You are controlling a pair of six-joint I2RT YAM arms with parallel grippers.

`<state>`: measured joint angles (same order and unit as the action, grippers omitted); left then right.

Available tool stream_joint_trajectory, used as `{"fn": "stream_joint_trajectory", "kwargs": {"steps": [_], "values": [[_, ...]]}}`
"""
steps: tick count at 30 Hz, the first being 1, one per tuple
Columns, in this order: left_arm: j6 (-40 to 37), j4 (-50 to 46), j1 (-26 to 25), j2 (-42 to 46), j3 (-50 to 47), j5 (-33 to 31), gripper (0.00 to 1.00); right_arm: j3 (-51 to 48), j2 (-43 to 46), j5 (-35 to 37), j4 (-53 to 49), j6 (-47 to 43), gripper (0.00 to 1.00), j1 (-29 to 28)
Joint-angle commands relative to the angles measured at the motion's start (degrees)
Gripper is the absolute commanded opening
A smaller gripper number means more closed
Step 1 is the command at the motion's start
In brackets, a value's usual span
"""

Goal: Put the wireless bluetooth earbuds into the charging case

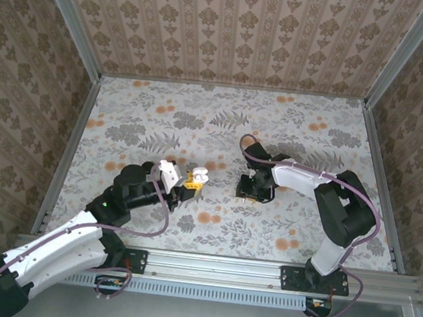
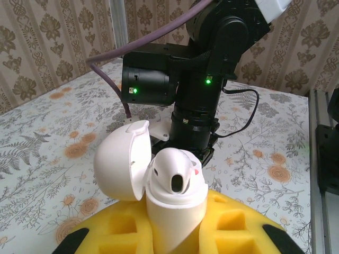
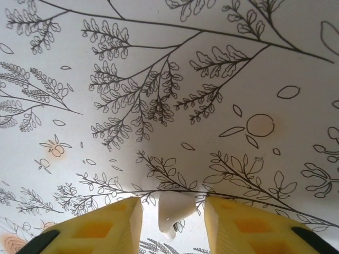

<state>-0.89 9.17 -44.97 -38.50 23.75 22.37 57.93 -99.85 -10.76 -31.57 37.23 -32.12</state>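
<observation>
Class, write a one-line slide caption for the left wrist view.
Left end effector grips the white charging case, lid flipped open, as the right arm points down at the floral table behind.

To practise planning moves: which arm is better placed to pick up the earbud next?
Right. The right gripper, open, straddles the white earbud on the table; the left gripper is occupied holding the open charging case.
</observation>
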Motion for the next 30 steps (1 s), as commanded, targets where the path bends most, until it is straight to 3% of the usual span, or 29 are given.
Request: {"fn": "stream_joint_trajectory", "kwargs": {"steps": [1,12,17,30], "values": [[0.0,0.6,-0.3,0.9,0.2,-0.7,0.0,0.9,-2.7,0.7,0.3,-0.8,0.33,-0.3],[-0.1,0.7,-0.3,1.0,0.0,-0.8,0.0,2.4,-3.5,1.5,-2.0,-0.7,0.23,-1.1],[-0.1,0.8,-0.3,1.0,0.0,-0.8,0.0,2.3,-0.5,1.5,-2.4,-0.7,0.16,-1.2],[0.2,2.4,-0.3,0.5,-0.2,-0.7,0.0,0.1,11.6,6.6,-3.1,1.5,0.12,-1.2]]}}
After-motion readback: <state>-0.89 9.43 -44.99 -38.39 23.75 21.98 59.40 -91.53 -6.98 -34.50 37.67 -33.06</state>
